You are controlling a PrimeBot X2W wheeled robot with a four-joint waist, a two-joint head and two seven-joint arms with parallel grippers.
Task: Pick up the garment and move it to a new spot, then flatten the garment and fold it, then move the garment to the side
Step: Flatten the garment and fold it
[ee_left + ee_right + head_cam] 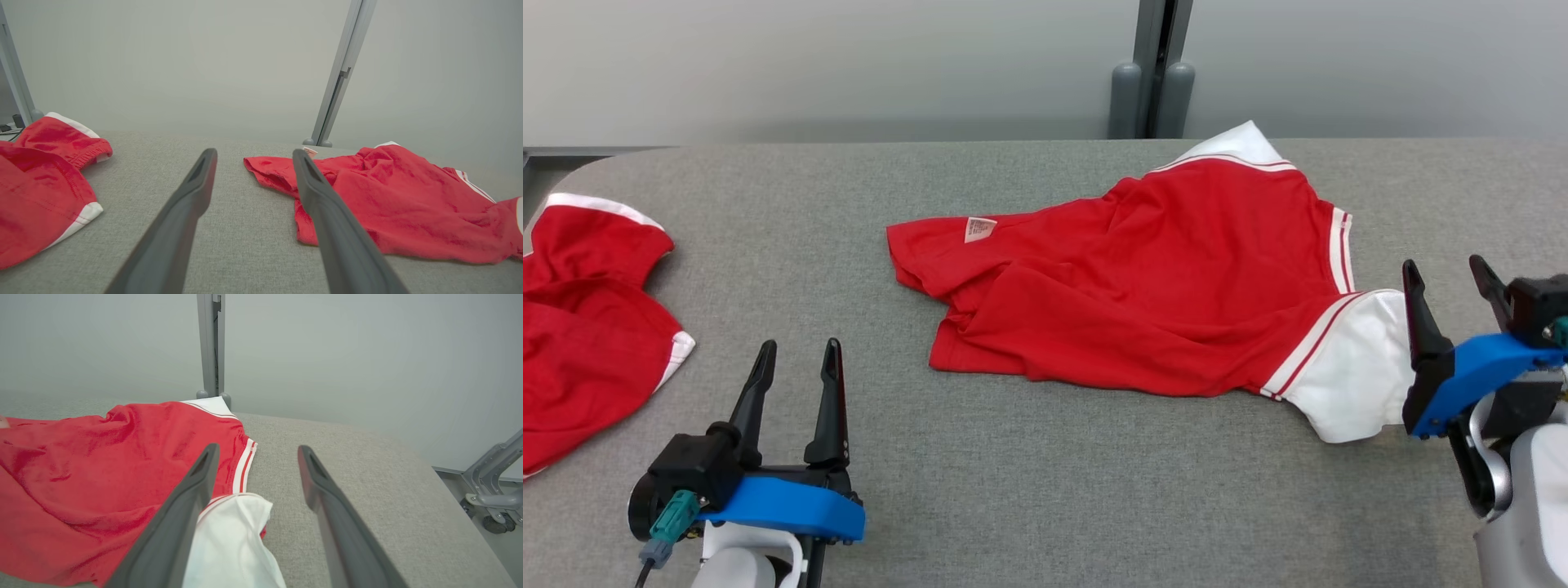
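Observation:
The garment (1152, 286) is a red shirt with white, red-striped sleeves, lying rumpled on the grey table (1013, 490) right of centre, with a small label near its left end. My right gripper (1445, 273) stands open at the table's right side, just beside the near white sleeve (1352, 376). In the right wrist view that sleeve (233, 535) lies low between the spread fingers of the right gripper (258, 449), and nothing is gripped. My left gripper (799, 351) is open at the lower left, apart from the garment (392, 196), whose left end shows past the left gripper (254, 155).
A second red garment with white trim (580, 327) lies at the table's left edge (36, 192). A grey post (1152, 73) stands behind the table's far edge. Beyond the table's right edge, a wheeled metal frame (490, 494) stands on the floor.

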